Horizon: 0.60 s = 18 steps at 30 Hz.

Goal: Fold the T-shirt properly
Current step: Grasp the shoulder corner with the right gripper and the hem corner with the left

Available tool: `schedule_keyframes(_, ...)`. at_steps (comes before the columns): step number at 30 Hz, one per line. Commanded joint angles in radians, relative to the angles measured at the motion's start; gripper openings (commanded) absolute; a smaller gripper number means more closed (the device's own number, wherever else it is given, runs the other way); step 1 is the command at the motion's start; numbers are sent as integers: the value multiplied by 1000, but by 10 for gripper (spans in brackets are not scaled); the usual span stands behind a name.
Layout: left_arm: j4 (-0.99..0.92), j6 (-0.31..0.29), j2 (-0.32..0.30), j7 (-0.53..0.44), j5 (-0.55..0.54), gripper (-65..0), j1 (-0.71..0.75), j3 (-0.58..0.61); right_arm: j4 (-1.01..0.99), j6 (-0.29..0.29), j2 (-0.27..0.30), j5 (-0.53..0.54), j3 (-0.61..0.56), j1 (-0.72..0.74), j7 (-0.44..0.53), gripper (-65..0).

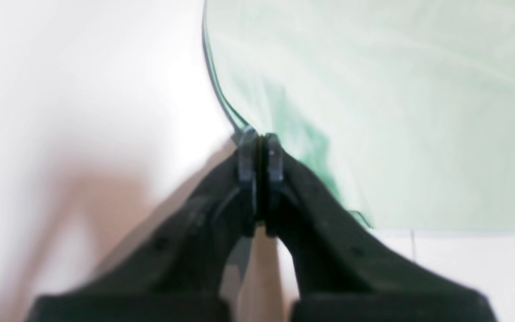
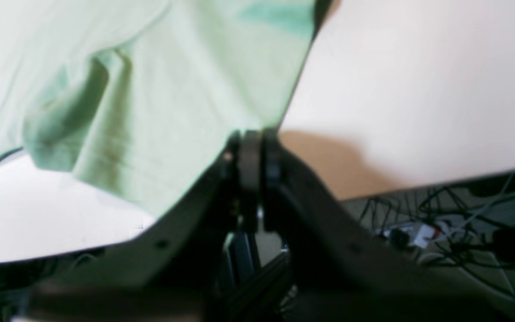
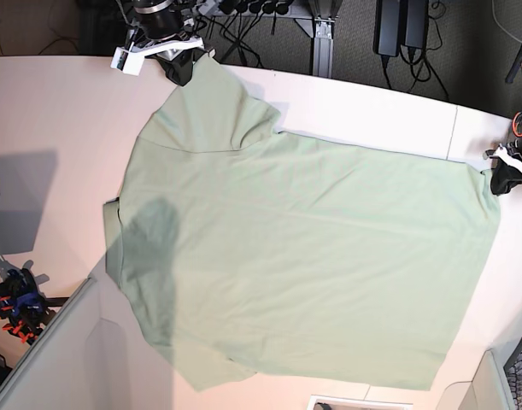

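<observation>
Left black claw (image 1: pixel 260 154): jaws pressed together, pinching the edge of the large pale mint-green short-sleeved cloth T-shirt (image 3: pixel 312 265) at its hem corner, at the base view's right edge. Right black claw (image 2: pixel 253 154): jaws likewise closed on the shirt's fabric, gripping the tip of one sleeve at the far left corner of the wide white table (image 3: pixel 55 102) (wrist views blurred; pinch still legible in both). The shirt lies spread flat across most of the table top, collar end toward the base view's left, hem toward the right. A soft shadow falls over its left part. Dark tangled cables (image 2: pixel 441 223) lie on the floor beyond the table edge.
</observation>
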Motion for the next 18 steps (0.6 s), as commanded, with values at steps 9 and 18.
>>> schedule_keyframes(9, 6, -137, -10, 63, 35, -650, 6, -4, 11, 35, 0, -36, 0, 34, -5, -650)
schedule_keyframes(18, 102, -284, -37, 119, -131, -650, 11, -106, 124, 60, 0, -32, 13, -13, -26, -650)
